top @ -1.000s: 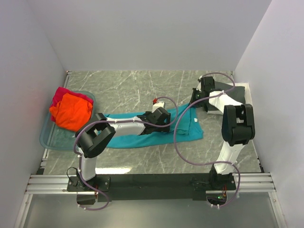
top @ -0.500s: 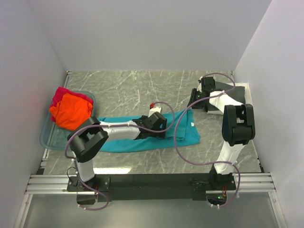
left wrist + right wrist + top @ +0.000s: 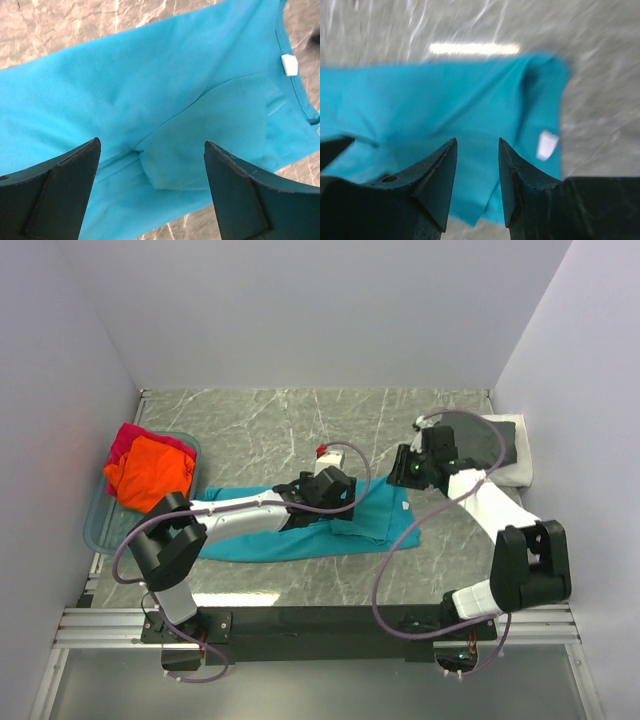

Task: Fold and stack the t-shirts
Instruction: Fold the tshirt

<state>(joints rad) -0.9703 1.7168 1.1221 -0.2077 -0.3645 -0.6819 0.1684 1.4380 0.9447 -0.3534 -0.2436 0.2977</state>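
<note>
From above: teal shirt [image 3: 250,540] laid in a long band across the middle of the bench [image 3: 280,420], its left end near the tub [image 3: 95,530], its right end doubled over on itself. Orange shirt [image 3: 150,475] heaped in the tub's far part, with a magenta shirt [image 3: 124,438] showing behind it. Grey shirt [image 3: 478,440] folded flat in the far right corner, on top of a white shirt [image 3: 518,476] that sticks out along the near right edge. Left claw [image 3: 340,502] stretched low over the teal shirt, right of its middle; touching the cloth or not, cannot tell from here. Right claw [image 3: 406,468] over the bench between the teal shirt's right end and the grey shirt, pointing towards the teal one. From the left wrist: left claw [image 3: 151,145] with jaws spread wide, nothing between them, above the teal shirt [image 3: 150,75]. Folded flap of cloth straight below, collar [image 3: 300,95] and small white label [image 3: 289,65] at the upper right, bare bench [image 3: 50,20] along the top. From the right wrist, blurred: right claw [image 3: 476,145] with jaws parted by a narrow gap, nothing in it. Teal shirt [image 3: 420,100] beyond, filling left and middle, with its label [image 3: 547,145] at the right and bench [image 3: 605,75] around it.
</note>
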